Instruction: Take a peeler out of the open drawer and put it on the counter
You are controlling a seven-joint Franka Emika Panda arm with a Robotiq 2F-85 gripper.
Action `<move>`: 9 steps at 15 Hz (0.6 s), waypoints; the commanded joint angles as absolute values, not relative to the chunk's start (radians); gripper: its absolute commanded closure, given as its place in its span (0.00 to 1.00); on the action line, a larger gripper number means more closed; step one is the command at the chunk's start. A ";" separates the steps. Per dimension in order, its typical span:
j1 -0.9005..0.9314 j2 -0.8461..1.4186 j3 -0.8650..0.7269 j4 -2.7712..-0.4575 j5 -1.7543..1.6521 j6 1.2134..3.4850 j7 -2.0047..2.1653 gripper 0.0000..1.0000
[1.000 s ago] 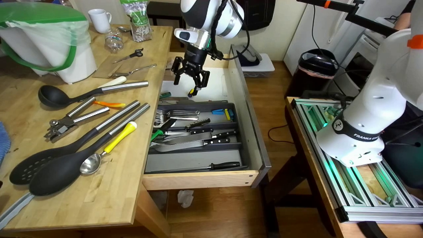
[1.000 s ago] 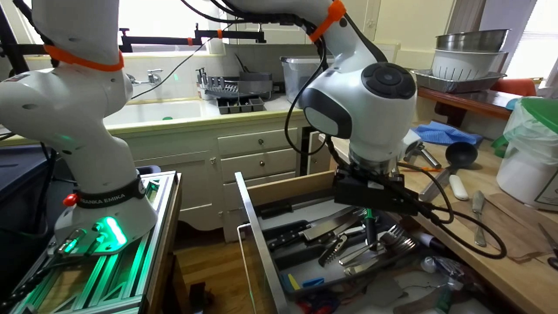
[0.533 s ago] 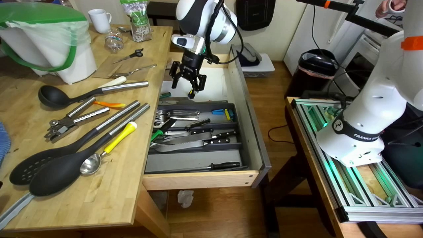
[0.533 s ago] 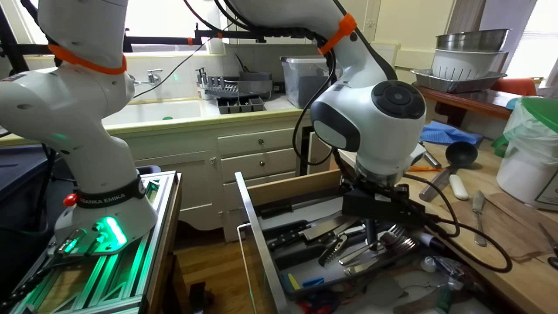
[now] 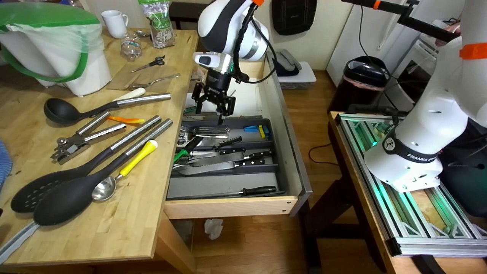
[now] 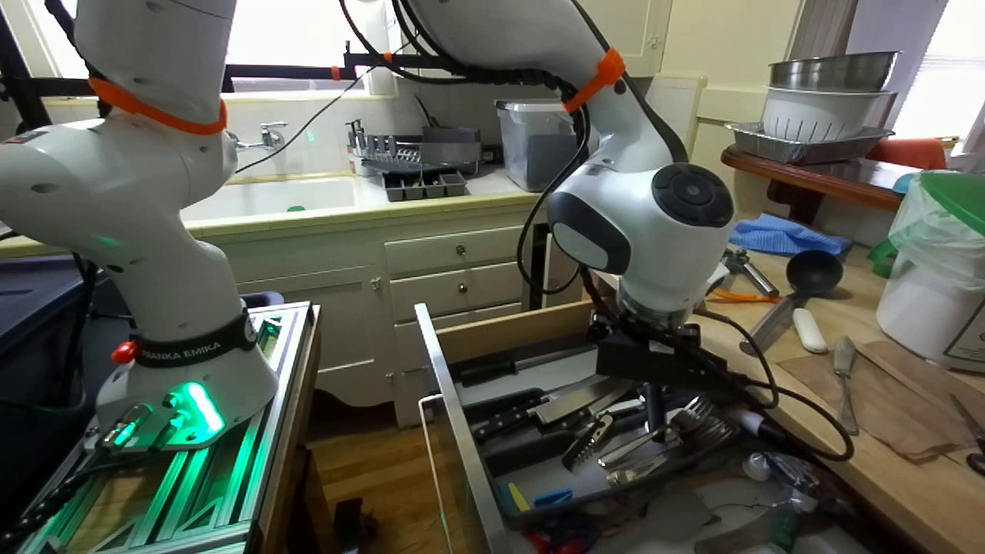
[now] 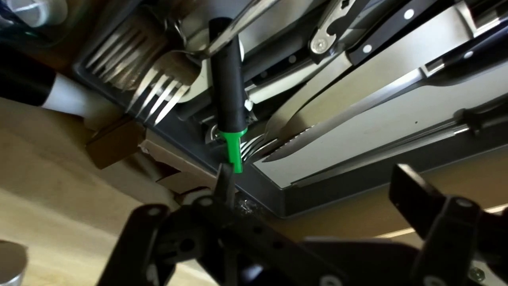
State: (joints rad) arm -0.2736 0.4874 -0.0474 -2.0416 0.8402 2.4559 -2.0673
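The pale-wood drawer [image 5: 228, 207] is open beside the counter [image 5: 125, 236]; it also shows in an exterior view [image 6: 460, 427]. Its grey divided tray [image 5: 224, 180] holds knives, forks and other utensils. A black-handled tool with a green end [image 5: 181, 155], which may be the peeler, lies across the tray's counter-side end. In the wrist view this tool [image 7: 228, 87] has its green end close by one fingertip; I cannot tell if they touch. My gripper [image 7: 313, 171] is open with nothing between its fingers. In an exterior view the gripper [image 5: 214, 110] hangs over the drawer, near the tray's edge.
The counter bears a black ladle [image 5: 62, 111], large black spoons [image 5: 68, 196], a yellow-handled scoop [image 5: 137, 158], scissors [image 5: 150, 64] and a white bin [image 5: 76, 57]. In the wrist view, forks [image 7: 158, 91] and knives [image 7: 365, 87] lie near the green-ended tool.
My open gripper has moved lower and towards the divided tray. The drawer and the utensils in the tray have not visibly moved.
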 commanded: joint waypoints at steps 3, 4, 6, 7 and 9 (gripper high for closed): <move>-0.276 0.604 0.010 -2.010 0.858 2.588 -2.079 0.00; -0.276 0.616 0.016 -2.011 0.855 2.618 -2.076 0.00; -0.286 0.641 0.036 -2.012 0.869 2.691 -2.080 0.00; -0.297 0.654 0.054 -2.008 0.880 2.725 -2.093 0.00; -0.333 0.682 0.101 -1.984 0.893 2.770 -2.135 0.00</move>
